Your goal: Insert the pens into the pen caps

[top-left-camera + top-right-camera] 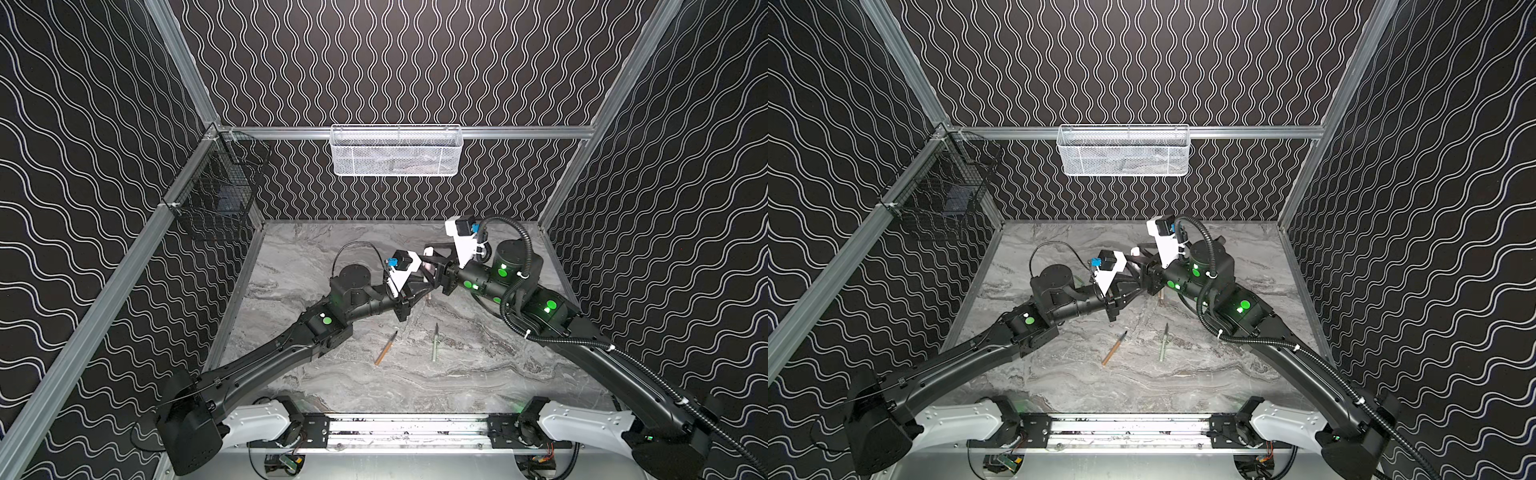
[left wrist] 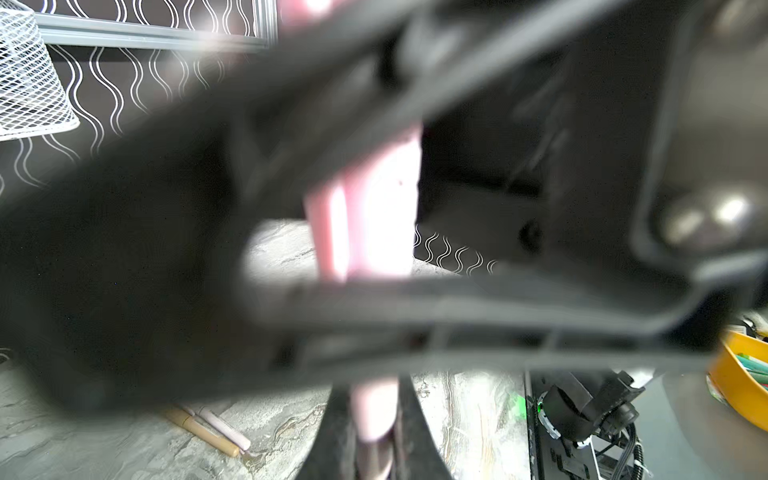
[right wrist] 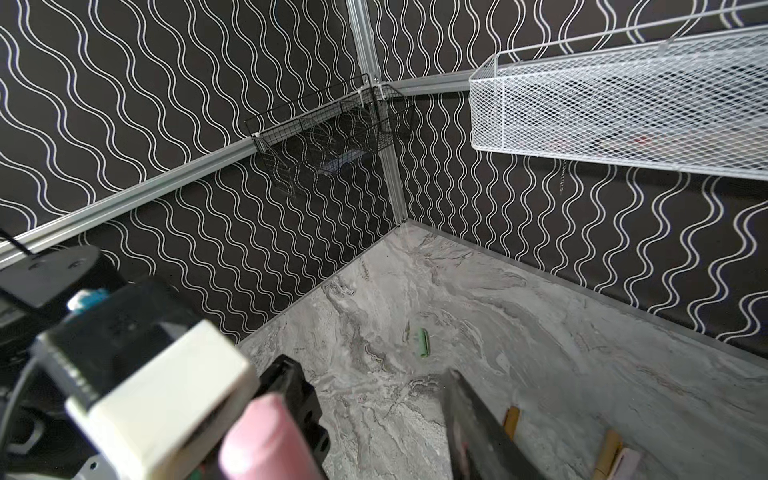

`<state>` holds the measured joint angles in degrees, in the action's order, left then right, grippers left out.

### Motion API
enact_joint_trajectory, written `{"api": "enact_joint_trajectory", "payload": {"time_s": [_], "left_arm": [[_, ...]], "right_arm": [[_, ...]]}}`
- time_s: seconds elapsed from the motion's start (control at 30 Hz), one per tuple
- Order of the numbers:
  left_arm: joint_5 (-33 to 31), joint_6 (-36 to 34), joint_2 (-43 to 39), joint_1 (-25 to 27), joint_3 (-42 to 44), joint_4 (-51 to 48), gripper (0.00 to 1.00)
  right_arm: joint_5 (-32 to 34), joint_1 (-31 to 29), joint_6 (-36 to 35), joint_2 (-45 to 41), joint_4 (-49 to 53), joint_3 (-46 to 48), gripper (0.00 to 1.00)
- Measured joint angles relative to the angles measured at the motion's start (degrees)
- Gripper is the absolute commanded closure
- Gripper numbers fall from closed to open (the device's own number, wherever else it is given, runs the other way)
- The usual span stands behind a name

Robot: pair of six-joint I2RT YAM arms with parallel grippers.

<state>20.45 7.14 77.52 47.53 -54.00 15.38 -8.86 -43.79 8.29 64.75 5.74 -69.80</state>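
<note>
First, left wrist view: my left gripper (image 2: pixel 371 444) clamped on the pink pen (image 2: pixel 376 199); the other arm's blurred fingers (image 2: pixel 457 303) straddle its barrel and block my sight. Right wrist view: right gripper (image 3: pixel 370 370) jaws apart, pink end beside one finger; contact I cannot tell. A green cap (image 3: pixel 423 343) lies beyond on the table (image 3: pixel 540 332). Both top views: the grippers meet; a tan pen (image 1: pixel 386 348) and a green pen (image 1: pixel 434 343) lie nearer the arm bases.

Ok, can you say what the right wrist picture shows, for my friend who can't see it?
Up close, a blurry pink tube sits beside the other arm's white camera block. Farther off, a small green pen cap lies on the grey marble table, and a white mesh basket hangs on the wavy-patterned wall.
</note>
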Motion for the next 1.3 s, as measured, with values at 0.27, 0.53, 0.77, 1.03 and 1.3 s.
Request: {"api": "enact_joint_trajectory", "payload": {"time_s": [0.27,0.53,0.77,1.03,1.3], "left_arm": [[0.2,0.0,0.39,0.0,0.0,0.07,1.0],[0.24,-0.02,-0.17,0.0,0.0,0.0,1.0],[-0.24,0.17,-0.59,-0.07,0.09,-1.53,1.0],[0.5,2.14,-0.94,-0.11,0.11,-5.51,1.0],[5.9,6.25,-1.2,-3.26,0.09,-6.49,1.0]], "right_arm": [[0.81,0.39,-0.7,-2.08,0.46,-2.19,0.43],[0.59,0.46,-1.62,-0.74,2.36,-4.48,0.57],[-2.03,0.42,-1.62,-0.72,2.14,-3.69,0.97],[-2.86,0.46,0.85,-2.56,-3.32,2.78,0.99],[-2.51,0.46,4.13,-3.78,-11.41,8.68,0.92]]}}
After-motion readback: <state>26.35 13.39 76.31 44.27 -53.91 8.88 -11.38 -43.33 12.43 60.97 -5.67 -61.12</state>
